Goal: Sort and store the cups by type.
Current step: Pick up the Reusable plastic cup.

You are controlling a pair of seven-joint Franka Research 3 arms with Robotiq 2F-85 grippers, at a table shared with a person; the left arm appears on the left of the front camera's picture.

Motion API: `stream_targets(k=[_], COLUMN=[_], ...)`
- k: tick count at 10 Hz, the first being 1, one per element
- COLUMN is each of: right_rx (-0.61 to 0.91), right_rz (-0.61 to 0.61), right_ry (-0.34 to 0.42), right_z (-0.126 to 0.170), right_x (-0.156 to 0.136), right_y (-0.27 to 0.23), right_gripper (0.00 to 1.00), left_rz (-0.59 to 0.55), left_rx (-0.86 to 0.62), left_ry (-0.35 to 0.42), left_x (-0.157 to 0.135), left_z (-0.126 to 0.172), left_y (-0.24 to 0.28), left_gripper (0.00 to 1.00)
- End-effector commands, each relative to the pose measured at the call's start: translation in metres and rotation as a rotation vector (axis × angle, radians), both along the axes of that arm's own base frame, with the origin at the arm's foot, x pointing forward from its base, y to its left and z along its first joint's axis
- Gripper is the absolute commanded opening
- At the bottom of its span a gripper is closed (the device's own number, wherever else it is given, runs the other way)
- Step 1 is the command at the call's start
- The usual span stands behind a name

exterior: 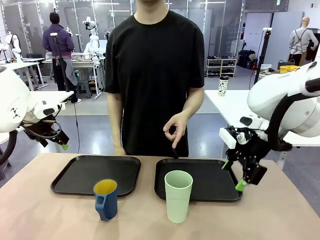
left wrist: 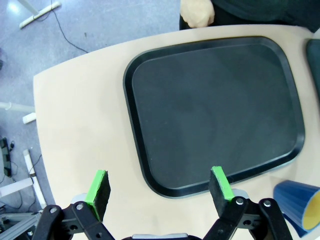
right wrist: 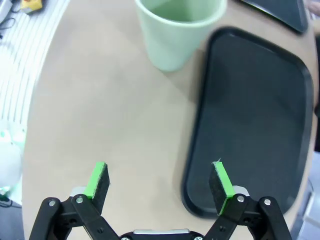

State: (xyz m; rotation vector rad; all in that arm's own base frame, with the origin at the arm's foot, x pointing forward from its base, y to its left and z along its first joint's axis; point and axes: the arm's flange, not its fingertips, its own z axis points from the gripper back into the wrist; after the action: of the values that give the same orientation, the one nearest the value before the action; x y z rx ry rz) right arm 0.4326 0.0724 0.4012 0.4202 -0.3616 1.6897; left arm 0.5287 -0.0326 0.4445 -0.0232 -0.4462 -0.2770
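Currently, two trays [exterior: 97,172], one mug [exterior: 105,199] and one tumbler [exterior: 178,196] are on the desk [exterior: 140,220], and left tool [left wrist: 159,186] and right tool [right wrist: 159,181] are wide open, holding nothing.

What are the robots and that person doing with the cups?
Nobody is holding a cup right now. The dark blue mug with a yellow inside and the tall pale green tumbler stand on the table, near two black trays. Both robot grippers, left and right, are open and empty. The person's hand is above the right-hand tray.
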Motion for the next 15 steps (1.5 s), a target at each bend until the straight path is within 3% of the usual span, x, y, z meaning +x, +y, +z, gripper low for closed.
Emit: stream_targets(k=[1,4,8,13,15], right_rx=[0.153,0.384,0.564,0.673,0.604], right_rz=[0.026,-0.047,-0.155,-0.242,-0.23], right_ry=[0.056,0.131,0.134,0.198,0.205], right_z=[-0.027,-0.063,-0.102,-0.141,-0.125], right_x=[0.003,0.002,0.002,0.013,0.003], right_y=[0.002,0.011,0.024,0.022,0.024], right_gripper=[1.0,1.0,1.0,1.0,1.0], left_rz=[0.003,0.003,0.003,0.003,0.003], left_rx=[-0.005,-0.005,-0.005,-0.005,-0.005], left_ry=[-0.001,-0.001,-0.001,-0.001,-0.001], left_x=[-0.001,-0.001,-0.001,-0.001,-0.001], left_z=[0.001,0.001,0.001,0.001,0.001], left_y=[0.002,0.002,0.002,0.002,0.002], left_gripper=[1.0,1.0,1.0,1.0,1.0])
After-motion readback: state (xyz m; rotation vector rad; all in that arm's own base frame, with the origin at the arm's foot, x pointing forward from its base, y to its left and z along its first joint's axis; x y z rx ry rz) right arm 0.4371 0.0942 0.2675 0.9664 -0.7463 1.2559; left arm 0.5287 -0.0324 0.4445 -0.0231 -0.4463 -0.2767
